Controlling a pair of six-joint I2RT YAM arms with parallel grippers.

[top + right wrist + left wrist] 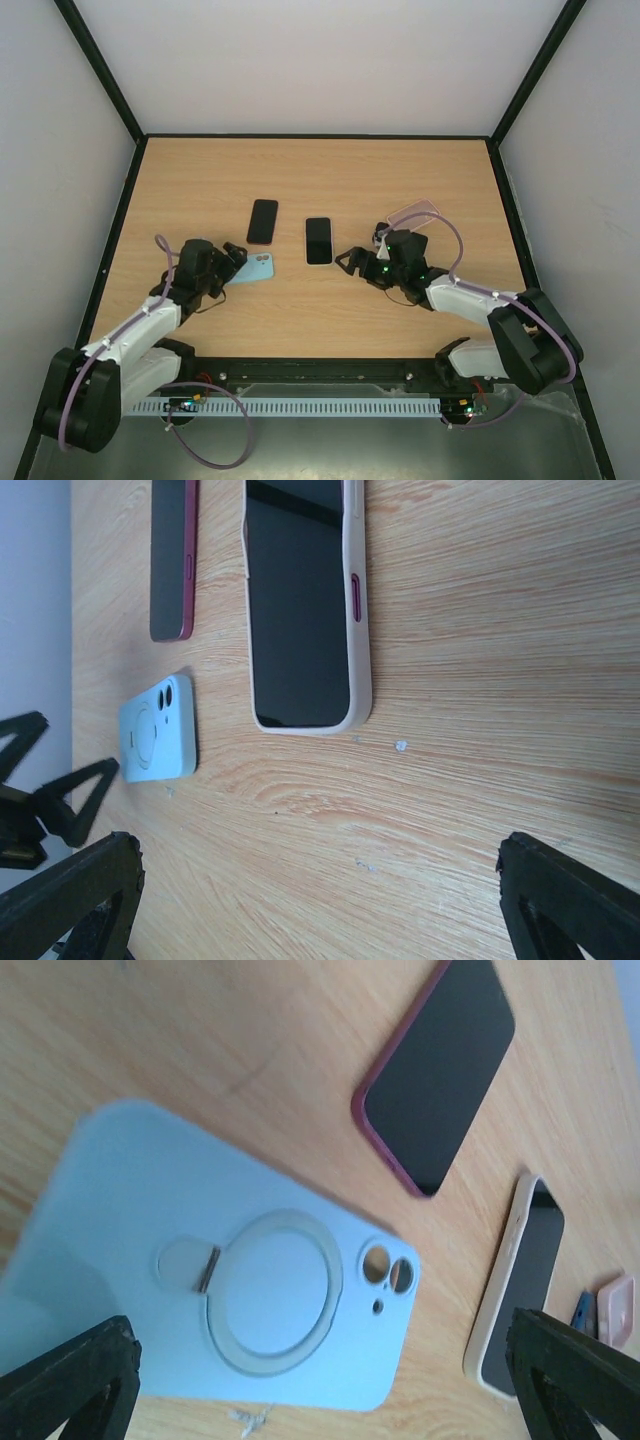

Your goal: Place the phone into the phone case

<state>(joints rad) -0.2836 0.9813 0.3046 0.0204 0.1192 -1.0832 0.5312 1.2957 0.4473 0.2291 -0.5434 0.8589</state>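
Wooden table [400, 170] from above: a pale blue case [255, 270] lies back up before the left gripper [228, 270], whose jaws stand wide, with the dark phone [262, 221] just behind the case and a cream-cased phone [318, 240] to its right. Left wrist camera: the case [230, 1280] lies flat between the spread fingers [70, 1380]. Right wrist camera: the right gripper [320, 910], also wide and empty, hangs right of the case [158, 730], past the cream-cased phone [300, 600].
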